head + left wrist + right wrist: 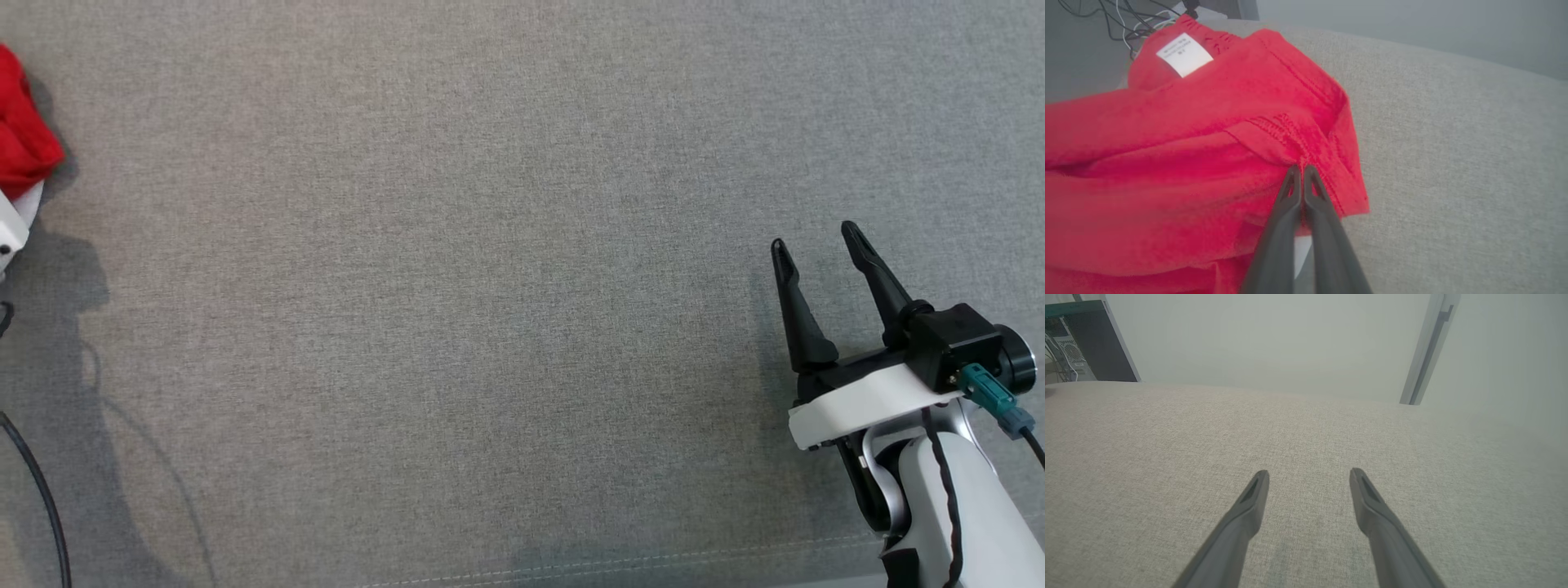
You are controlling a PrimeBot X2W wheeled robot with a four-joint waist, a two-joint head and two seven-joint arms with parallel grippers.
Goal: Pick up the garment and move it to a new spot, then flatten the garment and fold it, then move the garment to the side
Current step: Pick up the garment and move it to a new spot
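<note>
The red garment [1188, 155] is a soft, light knit, bunched in loose folds on the grey woven surface [1453, 163]. I judge it will sag and trail from any single hold and give rather than slip. Nothing about it looks fragile. The sound place to take it is a stitched edge, where the doubled cloth gives the fingers something firm.

That is where the left claw [1301, 171] sits. Its two dark fingers are pressed tip to tip, pinching the seamed hem close to a corner of the garment. Most of the cloth spreads to this claw's left and beyond its tips, with a white label [1184, 54] far ahead and to the left. Bare grey surface opens to the claw's right. The fingers slant down onto the cloth from a low reach.

The right claw [814, 235] is well apart from the garment, spread wide and holding nothing. Its fingers point ahead over bare surface, clear above it.

Lifted by this one corner, the cloth would likely hang in a rope. A second hold further along the same hem should spread it for flattening.
</note>
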